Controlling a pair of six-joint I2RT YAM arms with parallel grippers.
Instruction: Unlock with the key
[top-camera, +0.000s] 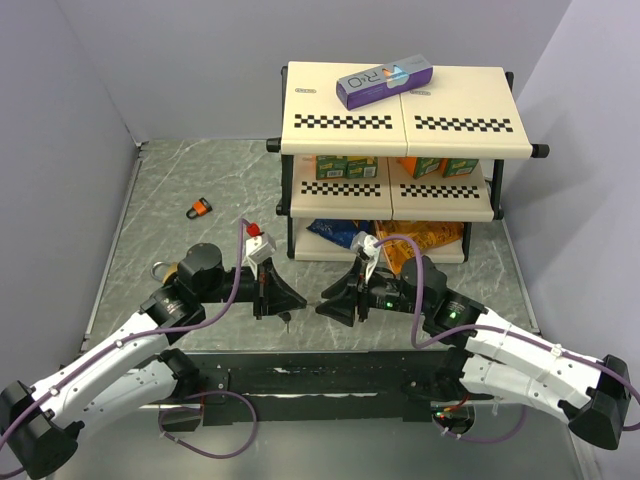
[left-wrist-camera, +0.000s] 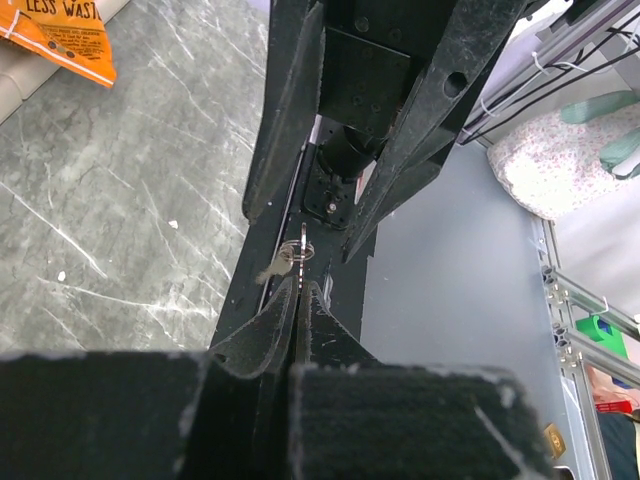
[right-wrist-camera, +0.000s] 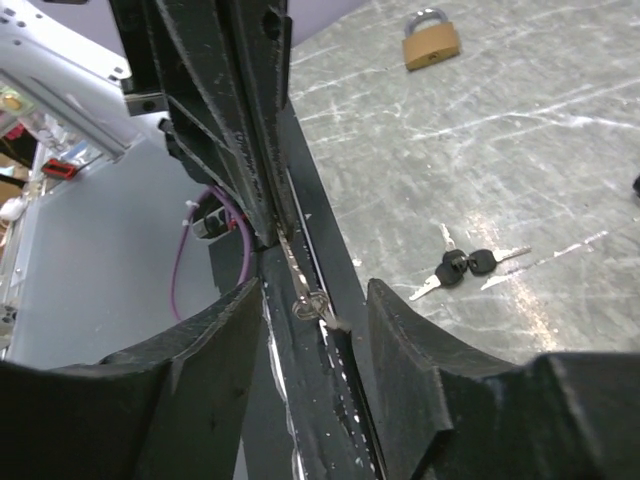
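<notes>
My left gripper (left-wrist-camera: 298, 287) is shut on a thin silver key (left-wrist-camera: 297, 258). The blade and a small ring stick out past the fingertips, and so does the key's head. In the right wrist view the same key (right-wrist-camera: 300, 278) points in between the fingers of my open right gripper (right-wrist-camera: 315, 295), which stand on either side of it without touching. From above, the left gripper (top-camera: 290, 298) and right gripper (top-camera: 325, 300) meet tip to tip near the table's front edge. A bunch of black-headed keys (right-wrist-camera: 460, 268) lies on the table.
A brass padlock (right-wrist-camera: 432, 40) lies beyond the left arm, and a small orange-and-black padlock (top-camera: 200, 208) sits further back on the left. A three-tier shelf rack (top-camera: 400, 125) with snack bags and a purple box (top-camera: 385, 80) stands behind the grippers.
</notes>
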